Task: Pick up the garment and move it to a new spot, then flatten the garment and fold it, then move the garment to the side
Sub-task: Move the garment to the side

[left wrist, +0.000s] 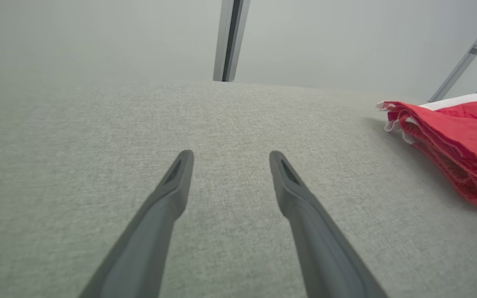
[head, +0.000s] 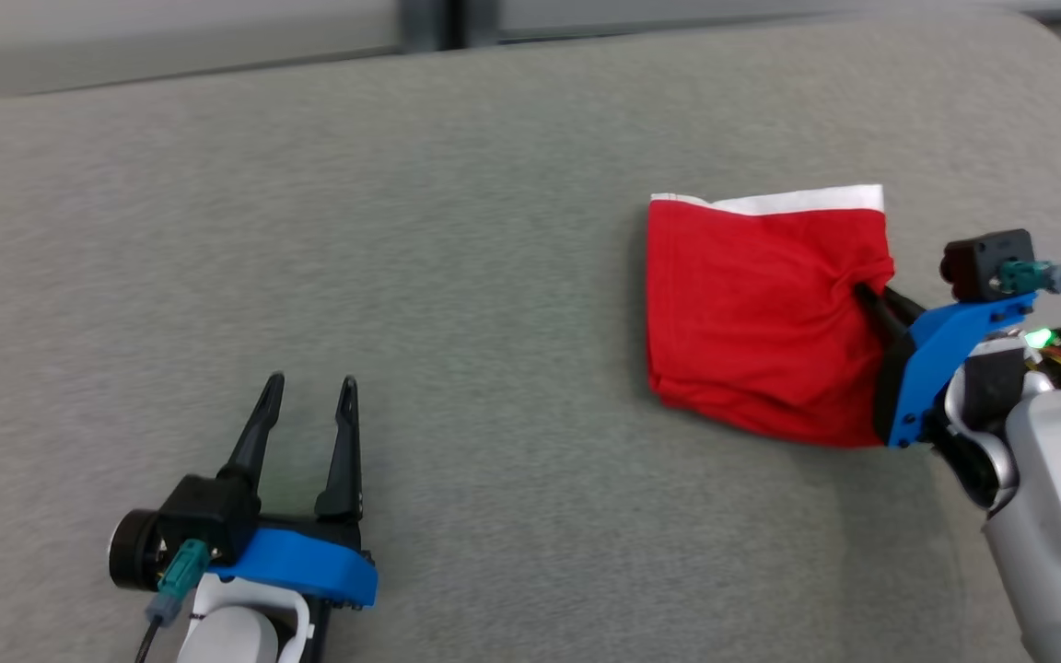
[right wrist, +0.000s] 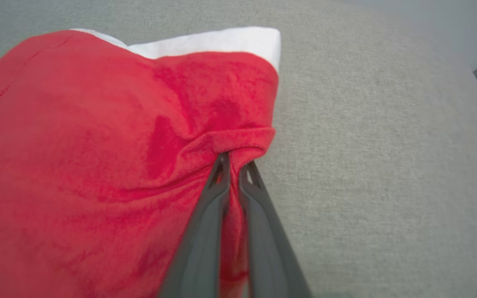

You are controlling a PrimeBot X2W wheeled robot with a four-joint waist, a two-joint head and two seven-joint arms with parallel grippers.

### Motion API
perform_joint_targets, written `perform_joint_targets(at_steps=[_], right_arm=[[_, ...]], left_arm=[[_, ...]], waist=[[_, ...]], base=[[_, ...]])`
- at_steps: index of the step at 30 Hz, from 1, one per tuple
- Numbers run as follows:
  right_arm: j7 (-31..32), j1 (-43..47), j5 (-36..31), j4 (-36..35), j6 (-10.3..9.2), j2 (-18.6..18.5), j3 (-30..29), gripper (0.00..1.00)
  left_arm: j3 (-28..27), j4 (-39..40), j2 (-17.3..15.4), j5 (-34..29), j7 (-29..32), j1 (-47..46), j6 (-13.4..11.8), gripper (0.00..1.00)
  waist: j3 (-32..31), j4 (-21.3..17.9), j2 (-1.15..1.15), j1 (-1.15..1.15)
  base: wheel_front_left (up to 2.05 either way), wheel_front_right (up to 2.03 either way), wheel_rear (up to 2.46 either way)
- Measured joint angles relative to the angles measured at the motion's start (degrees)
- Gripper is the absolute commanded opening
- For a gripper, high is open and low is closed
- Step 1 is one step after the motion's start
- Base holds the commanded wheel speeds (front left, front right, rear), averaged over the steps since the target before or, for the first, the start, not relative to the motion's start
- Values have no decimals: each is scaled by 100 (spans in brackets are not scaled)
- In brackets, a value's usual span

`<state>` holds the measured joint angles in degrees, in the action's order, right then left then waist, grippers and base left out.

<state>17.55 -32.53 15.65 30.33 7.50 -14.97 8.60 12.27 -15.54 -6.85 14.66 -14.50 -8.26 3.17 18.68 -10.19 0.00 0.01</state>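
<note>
In the head view there is one red garment, folded, with one white band along its far edge. It lies on the right part of a grey cloth-covered tabletop. Two arms show. The left arm rises from the lower left, and the left jaws stand spread, their two dark fingers pointing up the view over bare tabletop, well apart from the garment. The right arm comes in from the lower right with a blue bracket at its wrist, and the right jaws reach up and left into the garment's right edge, where the cloth bunches around them. A pale wall runs behind the tabletop's far edge. In the left wrist view, the two fingers are wide apart with bare grey tabletop between them. The garment sits at the right edge, its layers stacked, and beyond is a pale wall with a few metal strips. In the right wrist view, the two fingers are pressed almost together, pinching a fold of red cloth at the garment's right edge, just below the white band. Grey tabletop lies to the right.
</note>
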Motion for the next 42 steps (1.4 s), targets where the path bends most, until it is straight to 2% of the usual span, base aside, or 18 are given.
perform_joint_targets(at_steps=[7, 12, 17, 29, 32, 34, 35, 36, 42], right_arm=[[-253, -15, -5, -112, -1, -55, -360, 0], [-476, -20, -40, 16, -1, 43, -456, 0], [-658, -240, -45, 275, 0, -131, -414, 0], [-731, -1153, -348, 1147, 0, -1278, -1037, 0], [-731, -1227, -425, 1215, 0, -1384, -1089, 0], [-787, -1320, -583, 1304, 0, -1462, -1184, 38], [-873, -1346, -635, 1308, 0, -1469, -1220, 74], [-967, -1388, -679, 1311, 0, -1470, -1240, 100], [-1526, -1476, -898, 1293, 0, -1308, -1159, 100]], left_arm=[[122, 413, -215, -107, 343, -180, 41, 100], [194, 636, -289, -148, 538, -241, 42, 100], [244, 803, -356, -162, 648, -241, 34, 100], [176, 1244, -482, -146, 684, -127, -112, 100], [193, 1263, -481, -138, 683, -123, -113, 100], [211, 1269, -478, -129, 675, -119, -120, 100], [219, 1268, -472, -118, 675, -119, -121, 100], [229, 1268, -469, -113, 672, -119, -129, 100], [270, 1188, -437, -79, 625, -118, -163, 100]], waist=[[396, -920, 0, 0], [494, -1175, 0, 0], [547, -1017, 0, -1], [736, -81, 0, -1], [773, 23, 0, -1], [810, 133, 0, -1], [816, 157, 0, -1], [819, 176, 0, -1], [739, 195, 0, -1]], base=[[0, 0, 0], [0, 0, 0], [0, 0, 0], [0, 0, 0], [0, 0, 0], [0, 0, 0], [0, 0, 0], [0, 0, 0], [0, 0, 0]])
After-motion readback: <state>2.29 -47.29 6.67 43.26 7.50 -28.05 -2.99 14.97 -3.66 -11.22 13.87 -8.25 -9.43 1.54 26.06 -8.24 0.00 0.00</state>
